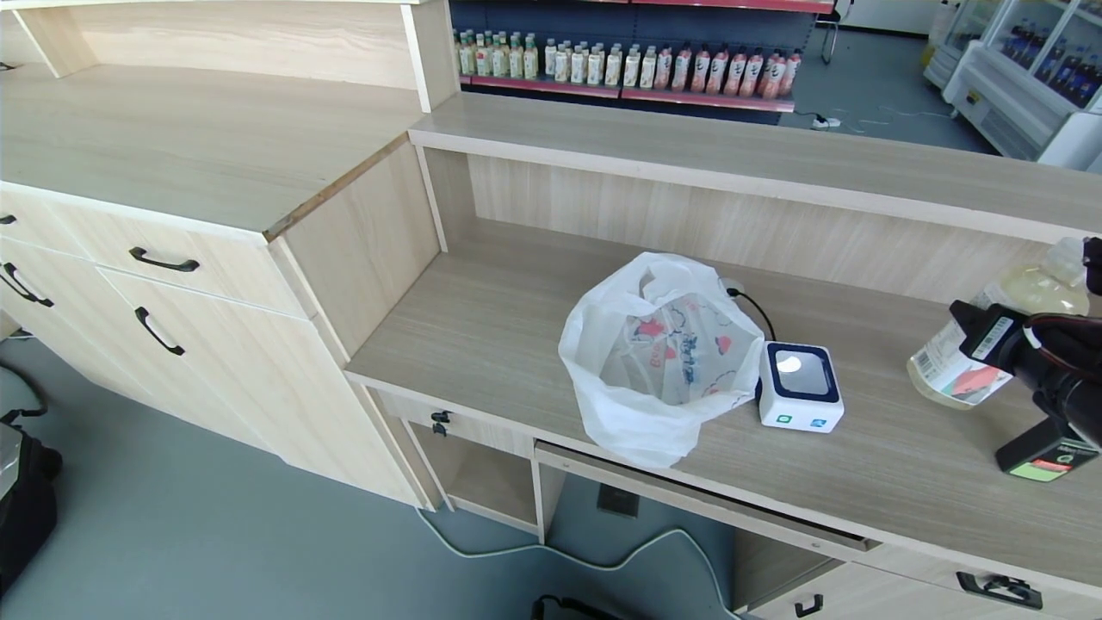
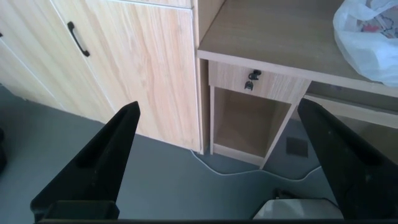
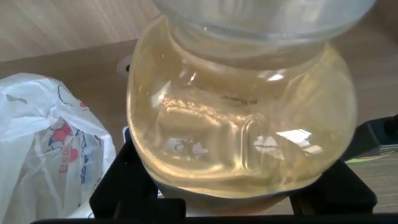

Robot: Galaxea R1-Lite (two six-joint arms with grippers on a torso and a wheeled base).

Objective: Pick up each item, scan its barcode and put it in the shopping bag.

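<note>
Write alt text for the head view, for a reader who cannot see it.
The right tool grips a tilted clear bottle of yellowish liquid at the right edge, over a wooden counter. Mid-counter stands an open white shopping bag, with a small white scanner just to its right.

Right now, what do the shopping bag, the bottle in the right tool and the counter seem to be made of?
Shopping bag: thin white plastic film, crinkled, semi-translucent, with print showing through.
Bottle: clear glossy plastic, probably; yellowish liquid and highlights show; glass not excluded.
Counter: matte light wood-grain board, probably laminate rather than solid wood.
</note>
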